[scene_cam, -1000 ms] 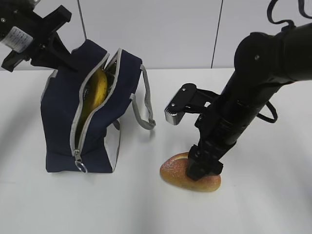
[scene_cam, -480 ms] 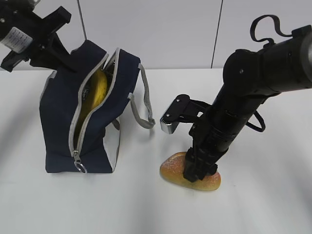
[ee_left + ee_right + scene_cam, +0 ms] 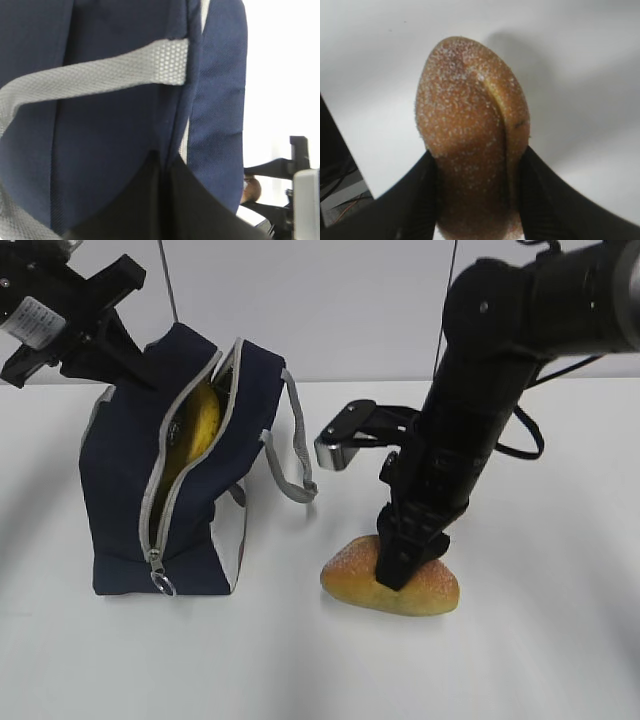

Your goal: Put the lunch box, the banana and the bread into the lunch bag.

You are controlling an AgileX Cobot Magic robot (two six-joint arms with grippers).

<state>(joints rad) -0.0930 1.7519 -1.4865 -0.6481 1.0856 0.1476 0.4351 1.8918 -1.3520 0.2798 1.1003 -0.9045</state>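
The navy lunch bag [image 3: 125, 490] stands at the left with its zipper open. The yellow banana [image 3: 200, 425] shows inside the opening. My left gripper [image 3: 138, 372] is shut on the bag's upper rear edge; in the left wrist view its black fingers [image 3: 135, 205] pinch the bag's navy fabric [image 3: 100, 125] below a grey strap [image 3: 100, 75]. My right gripper [image 3: 403, 565] points down and is shut on the golden-brown bread [image 3: 395, 590], which is just above the table right of the bag. In the right wrist view the fingers [image 3: 415, 200] squeeze both sides of the bread [image 3: 470, 130]. The lunch box is not visible.
The white table [image 3: 550, 660] extends around the bag and the bread, with a white wall behind. The bag's grey handle [image 3: 295, 465] hangs toward the bread. The zipper's ring pull [image 3: 165, 583] hangs at the bag's lower front.
My right arm has swung more upright and leftward, and the bread in its grip has shifted slightly left and up. The left gripper and the bag have stayed put.
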